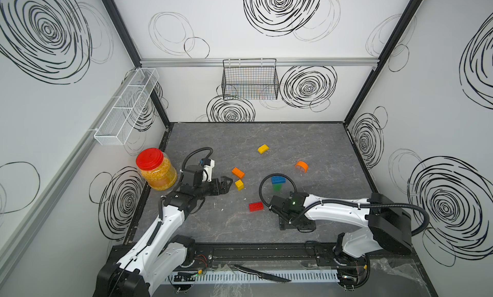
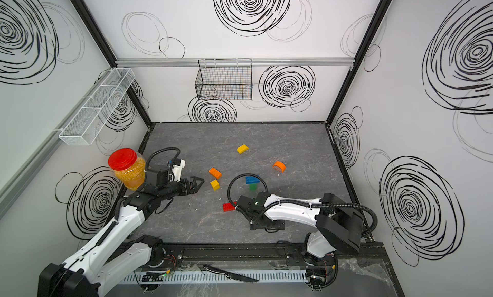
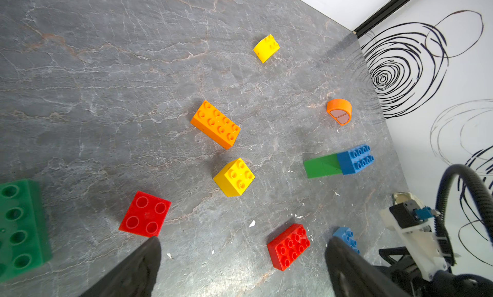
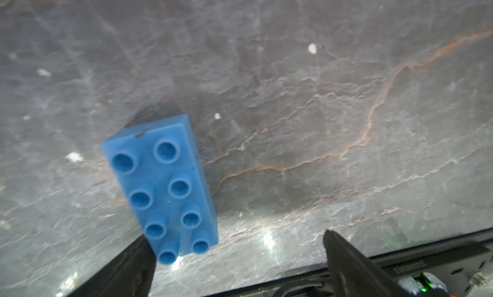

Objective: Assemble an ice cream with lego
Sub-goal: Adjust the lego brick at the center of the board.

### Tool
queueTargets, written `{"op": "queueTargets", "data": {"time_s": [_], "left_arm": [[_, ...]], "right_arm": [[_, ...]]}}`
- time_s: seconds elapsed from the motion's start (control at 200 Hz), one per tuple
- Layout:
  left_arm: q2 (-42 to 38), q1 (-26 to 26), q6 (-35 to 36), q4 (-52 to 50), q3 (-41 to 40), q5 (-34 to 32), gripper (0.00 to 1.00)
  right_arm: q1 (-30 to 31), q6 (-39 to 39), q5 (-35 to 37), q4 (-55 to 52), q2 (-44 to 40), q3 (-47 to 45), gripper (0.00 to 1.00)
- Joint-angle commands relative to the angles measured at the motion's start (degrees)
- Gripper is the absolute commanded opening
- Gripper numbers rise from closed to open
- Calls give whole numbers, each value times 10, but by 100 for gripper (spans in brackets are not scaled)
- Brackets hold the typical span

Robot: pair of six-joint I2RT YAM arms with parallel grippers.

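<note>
Lego bricks lie scattered on the grey table: an orange long brick, a yellow square one, a blue brick on a green one, a red long brick, a yellow curved piece and an orange rounded piece. My left gripper hovers open and empty just left of the yellow square brick. The left wrist view also shows a red square brick and a green brick. My right gripper points down, open, with a second blue brick beside one fingertip.
A red-lidded jar of yellow grains stands at the table's left edge, close behind my left arm. A black wire basket and a white mesh shelf hang on the walls. A knife lies on the front rail.
</note>
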Motion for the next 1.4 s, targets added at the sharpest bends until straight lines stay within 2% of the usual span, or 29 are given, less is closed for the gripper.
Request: {"op": "queueTargets", "data": {"time_s": [0.0, 0.365, 0.53, 0.816, 1.171, 1.391], "left_arm": [[-6, -4, -1, 4, -1, -7, 99], [-7, -5, -2, 4, -2, -10, 99], [-8, -7, -2, 3, -1, -10, 99], [-10, -14, -2, 3, -1, -14, 99], [-13, -17, -1, 3, -1, -14, 99], [-12, -18, -1, 2, -1, -14, 99]], "right_arm": [[-17, 20, 20, -20, -13, -12, 99], [-100, 24, 64, -102, -53, -18, 99], [-160, 10, 86, -127, -74, -13, 100], [-157, -29, -35, 16, -176, -9, 99], [-181, -72, -71, 39, -82, 18, 99], [-209, -102, -81, 47, -56, 13, 97]]}}
